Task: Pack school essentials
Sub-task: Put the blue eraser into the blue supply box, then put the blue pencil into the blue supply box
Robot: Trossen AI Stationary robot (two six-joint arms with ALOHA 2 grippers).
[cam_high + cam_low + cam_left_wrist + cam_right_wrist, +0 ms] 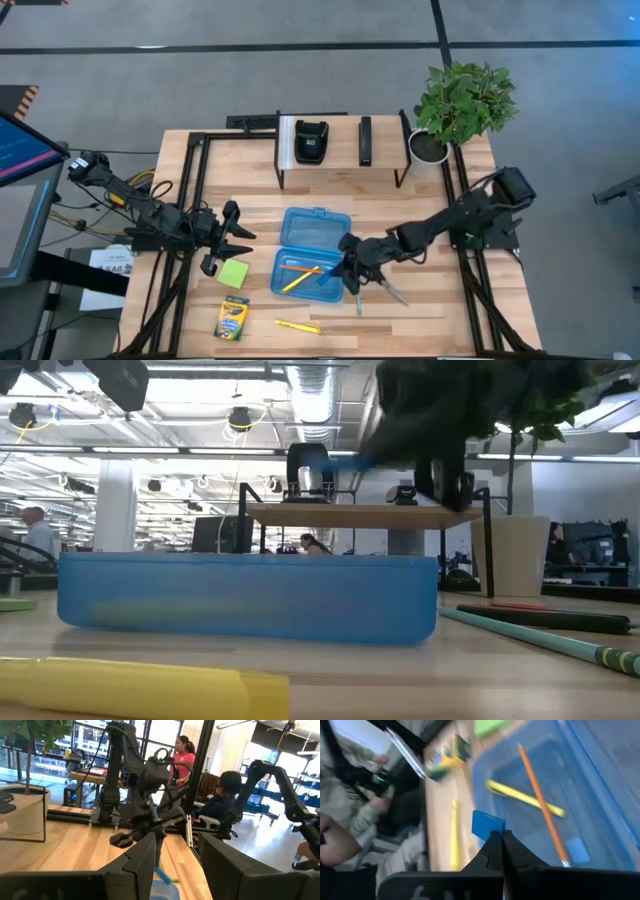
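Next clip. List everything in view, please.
case: one, translucent blue, open, table centre
pencil: one, orange, inside case
sticky-note pad: one, green, left of case
crayon box: one, yellow-green, front left
highlighters: two, yellow, one front, one inside case
pencil: one, teal, right of case
scissors: one, beside teal pencil
eraser: one, blue, in right hand
rack: one, black, back, holding two black devices
plant: one, green, back right
left hand: open, beside pad
right hand: shut on eraser, at case edge
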